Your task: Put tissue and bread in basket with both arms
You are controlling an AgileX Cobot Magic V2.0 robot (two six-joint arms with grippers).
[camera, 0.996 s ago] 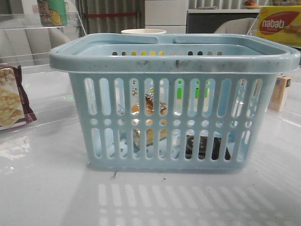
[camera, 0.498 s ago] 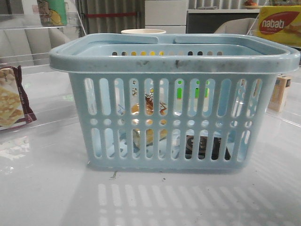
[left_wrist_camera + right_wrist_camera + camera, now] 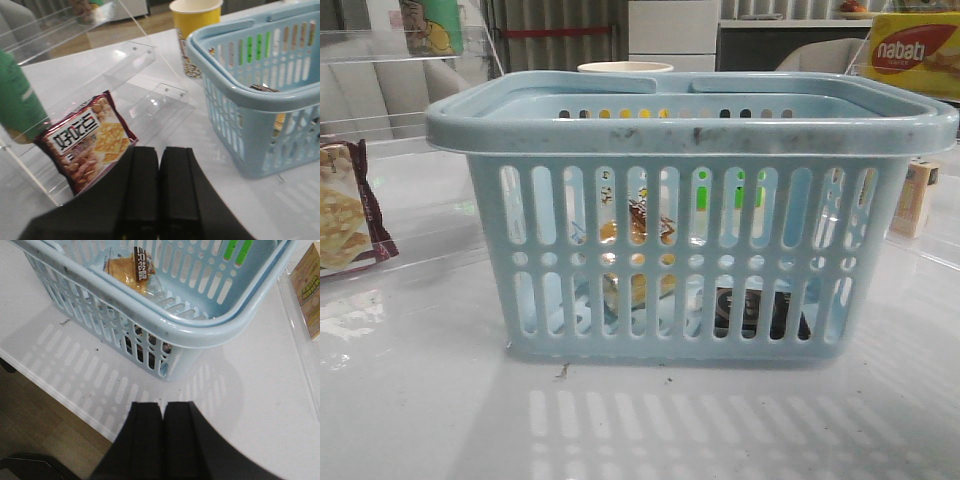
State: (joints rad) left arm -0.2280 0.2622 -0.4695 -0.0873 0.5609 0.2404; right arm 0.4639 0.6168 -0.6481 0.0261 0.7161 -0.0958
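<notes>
The pale blue basket stands in the middle of the table. The bread, a clear bag of golden buns with a dark label, lies inside it and shows from above in the right wrist view. The tissue, a small black pack, lies on the basket floor at the right, seen through the slots. My left gripper is shut and empty, to the left of the basket. My right gripper is shut and empty, off the basket's near right corner. Neither gripper shows in the front view.
A maroon-edged cracker packet lies at the left by a clear acrylic shelf and a green can. A yellow paper cup stands behind the basket. A small carton is at the right. The table's front edge is near.
</notes>
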